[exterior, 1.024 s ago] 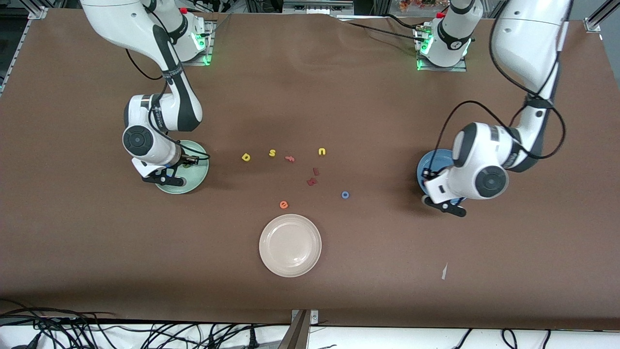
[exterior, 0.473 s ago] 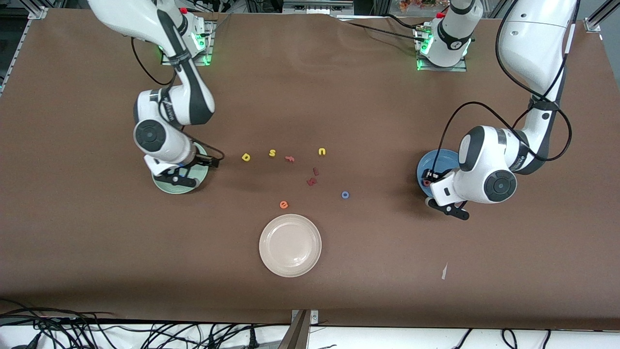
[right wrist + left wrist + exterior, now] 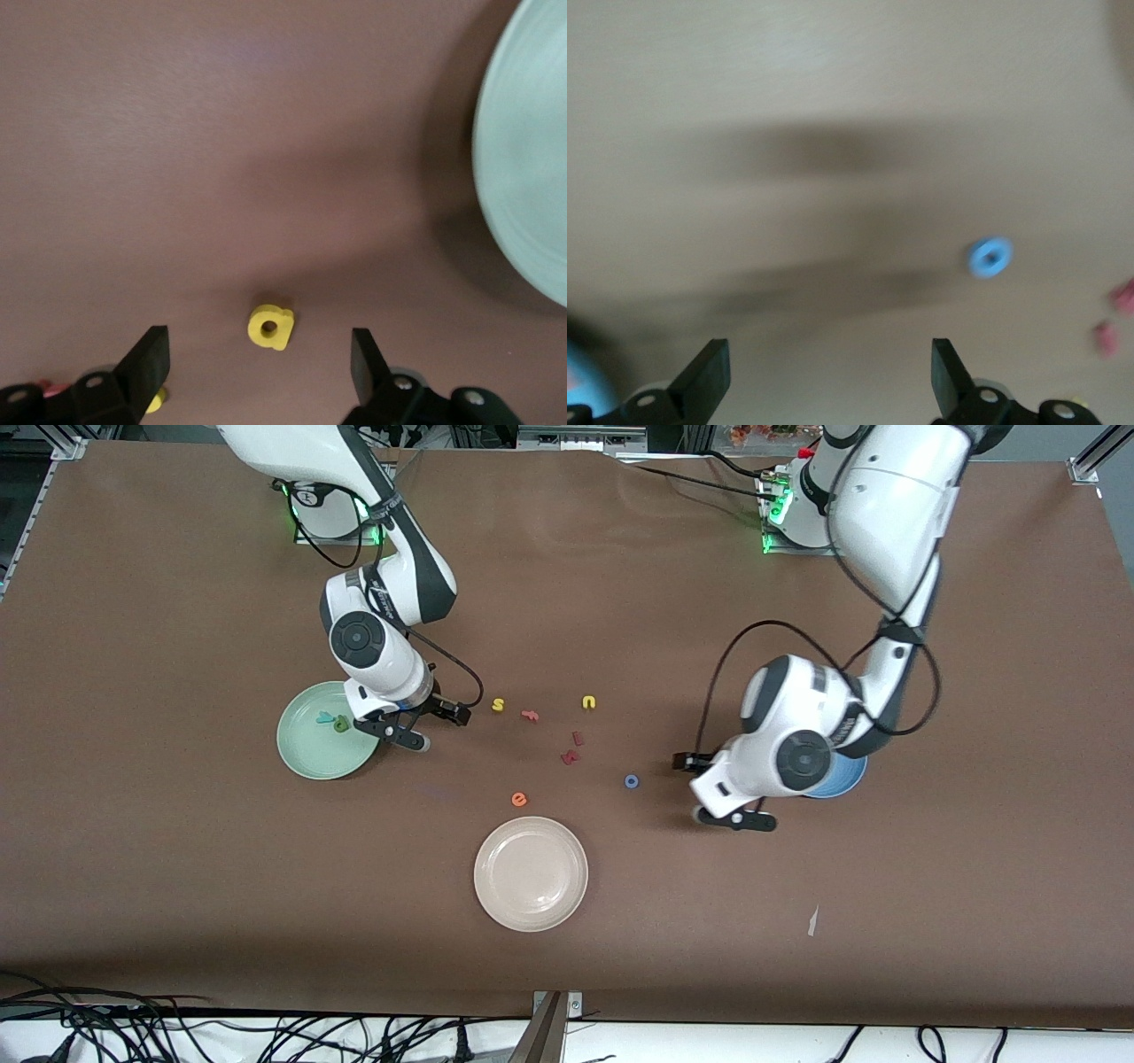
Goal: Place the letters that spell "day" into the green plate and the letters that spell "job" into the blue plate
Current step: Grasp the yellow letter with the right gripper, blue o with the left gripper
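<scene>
The green plate lies toward the right arm's end and holds a teal "y" and a dark green "d". My right gripper hangs open just beside that plate, over the yellow "a", which lies between its fingers on the table. The plate's rim shows in the right wrist view. The blue "o" lies on the table. My left gripper is open and empty between the "o" and the blue plate, which the left arm mostly hides.
Between the grippers lie a yellow "s", a pinkish "f", a yellow "u" and two dark red letters. An orange "e" sits by the cream plate, farther from the camera. A paper scrap lies nearby.
Both arms have swung from over their plates toward the table's middle, the right one to the yellow "a" and the left one toward the blue "o". Both grippers have opened.
</scene>
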`<state>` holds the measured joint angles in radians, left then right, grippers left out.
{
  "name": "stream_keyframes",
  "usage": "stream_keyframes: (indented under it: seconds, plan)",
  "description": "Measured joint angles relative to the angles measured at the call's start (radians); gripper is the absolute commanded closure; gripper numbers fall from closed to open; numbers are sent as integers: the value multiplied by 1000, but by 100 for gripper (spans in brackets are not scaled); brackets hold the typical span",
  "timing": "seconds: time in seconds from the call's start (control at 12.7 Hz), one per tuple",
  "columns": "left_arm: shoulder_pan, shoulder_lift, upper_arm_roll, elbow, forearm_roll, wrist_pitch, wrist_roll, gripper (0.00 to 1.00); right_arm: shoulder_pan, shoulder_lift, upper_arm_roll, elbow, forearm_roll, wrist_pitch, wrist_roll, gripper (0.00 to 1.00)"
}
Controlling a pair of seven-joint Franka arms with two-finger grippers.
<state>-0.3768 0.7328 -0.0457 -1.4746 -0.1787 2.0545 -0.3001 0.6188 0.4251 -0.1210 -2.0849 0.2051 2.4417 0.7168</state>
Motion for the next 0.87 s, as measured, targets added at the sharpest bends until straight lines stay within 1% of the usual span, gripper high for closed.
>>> stream_keyframes:
  seconds: [0.16, 0.32, 0.39, 0.55, 0.63, 0.71, 0.79, 0.87]
  plan:
    - [-54, 46, 0, 28, 0, 99, -159, 0, -4, 7, -4, -30, 11, 42, 25, 24]
    - [-106, 86, 3, 31, 4, 198, -292, 2, -4, 11, -3, -63, 12, 107, 63, 24]
    - [-128, 103, 5, 32, 22, 229, -354, 7, -4, 13, 0, -73, 12, 122, 74, 24]
    - [-148, 116, 6, 35, 66, 241, -432, 14, -3, 18, 6, -79, 13, 132, 100, 24]
    - [-152, 118, 6, 36, 81, 241, -447, 22, -3, 22, 12, -79, 13, 141, 119, 25]
    - [-152, 120, 7, 36, 93, 241, -455, 27, -3, 27, 20, -79, 13, 151, 138, 28]
    - [-152, 122, 7, 36, 101, 241, -458, 30, -2, 31, 28, -79, 13, 159, 152, 28]
    - [-153, 125, 8, 36, 102, 241, -458, 34, -2, 35, 31, -79, 13, 163, 157, 34]
